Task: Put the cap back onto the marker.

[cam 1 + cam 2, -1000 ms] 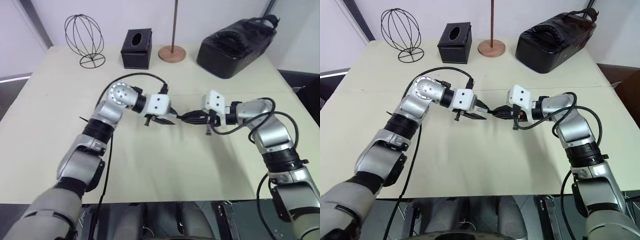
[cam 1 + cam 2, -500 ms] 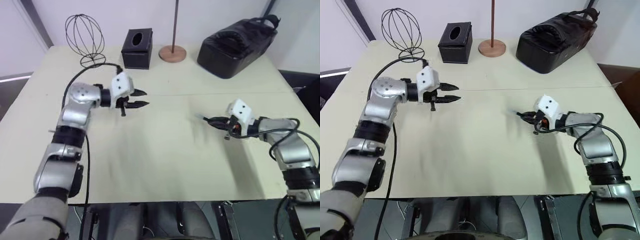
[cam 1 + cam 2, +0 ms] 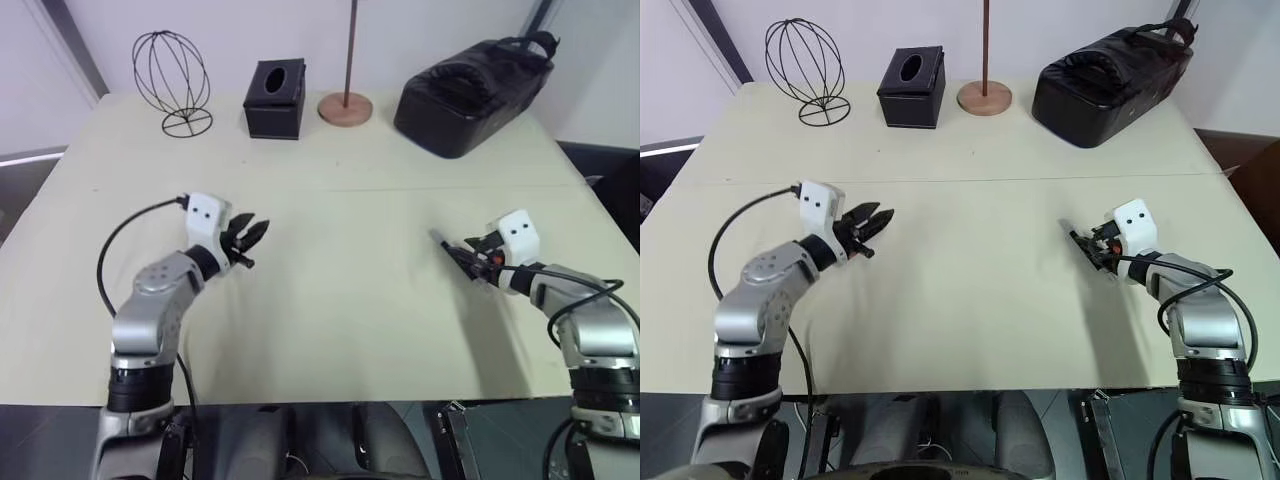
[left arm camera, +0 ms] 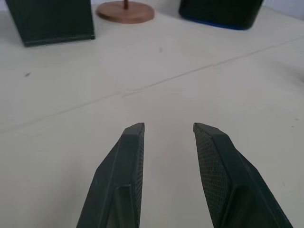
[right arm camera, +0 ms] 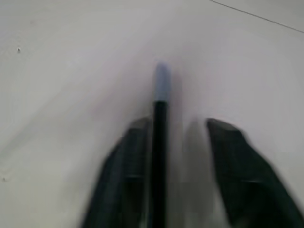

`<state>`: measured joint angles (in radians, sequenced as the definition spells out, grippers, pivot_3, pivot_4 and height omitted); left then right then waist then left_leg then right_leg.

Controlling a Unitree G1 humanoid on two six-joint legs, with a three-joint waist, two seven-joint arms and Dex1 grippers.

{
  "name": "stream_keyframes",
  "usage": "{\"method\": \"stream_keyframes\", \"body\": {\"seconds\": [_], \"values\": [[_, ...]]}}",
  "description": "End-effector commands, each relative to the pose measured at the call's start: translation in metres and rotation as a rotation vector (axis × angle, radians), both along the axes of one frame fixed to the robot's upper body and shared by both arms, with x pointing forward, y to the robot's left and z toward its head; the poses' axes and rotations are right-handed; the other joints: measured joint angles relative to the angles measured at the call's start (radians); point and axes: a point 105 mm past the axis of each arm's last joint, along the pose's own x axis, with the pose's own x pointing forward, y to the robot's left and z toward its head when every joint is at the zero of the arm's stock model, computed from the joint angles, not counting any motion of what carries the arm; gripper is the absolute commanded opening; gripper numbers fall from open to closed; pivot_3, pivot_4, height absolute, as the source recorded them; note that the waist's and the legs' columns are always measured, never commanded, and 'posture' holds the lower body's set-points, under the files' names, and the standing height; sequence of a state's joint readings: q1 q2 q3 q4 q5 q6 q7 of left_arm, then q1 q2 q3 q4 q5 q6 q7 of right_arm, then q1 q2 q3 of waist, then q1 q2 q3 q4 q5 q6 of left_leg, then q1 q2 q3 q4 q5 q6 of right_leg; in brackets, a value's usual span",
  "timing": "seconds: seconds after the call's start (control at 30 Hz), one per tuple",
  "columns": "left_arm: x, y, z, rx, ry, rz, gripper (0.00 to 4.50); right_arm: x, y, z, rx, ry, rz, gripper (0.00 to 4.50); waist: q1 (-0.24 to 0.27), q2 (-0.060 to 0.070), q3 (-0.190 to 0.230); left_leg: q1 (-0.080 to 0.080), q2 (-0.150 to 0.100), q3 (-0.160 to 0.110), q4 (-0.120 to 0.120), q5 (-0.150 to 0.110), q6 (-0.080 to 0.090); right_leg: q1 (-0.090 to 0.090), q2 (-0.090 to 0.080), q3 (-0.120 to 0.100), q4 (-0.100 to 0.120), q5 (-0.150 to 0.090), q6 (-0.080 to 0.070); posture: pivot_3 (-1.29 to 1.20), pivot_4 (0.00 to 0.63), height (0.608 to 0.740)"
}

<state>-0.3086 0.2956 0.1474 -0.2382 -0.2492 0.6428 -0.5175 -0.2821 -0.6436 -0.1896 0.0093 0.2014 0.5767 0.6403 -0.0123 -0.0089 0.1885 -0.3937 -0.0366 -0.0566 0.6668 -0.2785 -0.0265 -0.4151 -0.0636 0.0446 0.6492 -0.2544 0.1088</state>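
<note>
The marker (image 5: 159, 142) is a thin black stick lying between the fingers of my right gripper (image 5: 179, 126), close against one finger. A clear gap separates it from the other finger, and the jaws stand apart. The grey cap (image 5: 162, 80) sits on the marker's far end, past the fingertips. From the head, the marker (image 3: 1072, 236) pokes out of the right gripper (image 3: 1092, 248) low over the table's right side. My left gripper (image 3: 254, 233) hovers over the left side of the table. It is open and empty, as the left wrist view (image 4: 169, 127) confirms.
Along the table's far edge stand a wire globe (image 3: 170, 80), a black tissue box (image 3: 273, 97), a round wooden base with a pole (image 3: 345, 106) and a black bag (image 3: 475, 78). A seam (image 3: 350, 188) runs across the beige table.
The two grippers, tip to tip at the table's middle a second ago, have drawn apart to the left and right. The right one carried the marker along and has opened its fingers.
</note>
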Motion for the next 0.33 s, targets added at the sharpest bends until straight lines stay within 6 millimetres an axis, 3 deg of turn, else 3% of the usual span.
{"method": "stream_keyframes", "body": {"seconds": [0.03, 0.07, 0.2, 0.33], "values": [[-0.006, 0.003, 0.003, 0.016, -0.03, 0.024, 1.7, 0.003, -0.001, 0.016, -0.002, -0.064, -0.011, 3.68, 0.0, 0.0, 0.0, 0.0, 0.0, 0.0, 0.0, 0.0, 0.0, 0.0, 0.0, 0.0, 0.0, 0.0, 0.0, 0.0, 0.15, 0.74], [-0.008, 0.006, 0.001, 0.024, -0.024, 0.029, 1.7, 0.003, -0.002, 0.022, 0.015, -0.076, -0.012, 4.14, 0.0, 0.0, 0.0, 0.001, 0.0, 0.0, 0.0, 0.0, 0.0, 0.001, 0.0, 0.0, 0.0, 0.0, 0.0, 0.0, 0.15, 0.74], [-0.013, 0.027, -0.004, 0.057, -0.004, 0.051, 1.7, -0.003, -0.019, 0.053, 0.155, -0.14, -0.042, 4.14, 0.0, 0.0, 0.0, 0.001, 0.0, 0.0, 0.0, 0.0, 0.0, 0.001, 0.0, 0.0, -0.001, 0.0, 0.0, 0.0, 0.15, 0.74], [-0.022, 0.047, -0.005, 0.076, 0.018, 0.053, 1.7, -0.016, -0.059, 0.054, 0.099, -0.131, -0.151, 4.14, 0.003, 0.0, 0.0, 0.001, 0.0, 0.0, 0.0, 0.0, 0.0, 0.003, 0.0, -0.001, -0.002, 0.0, 0.0, 0.0, 0.15, 0.74]]}}
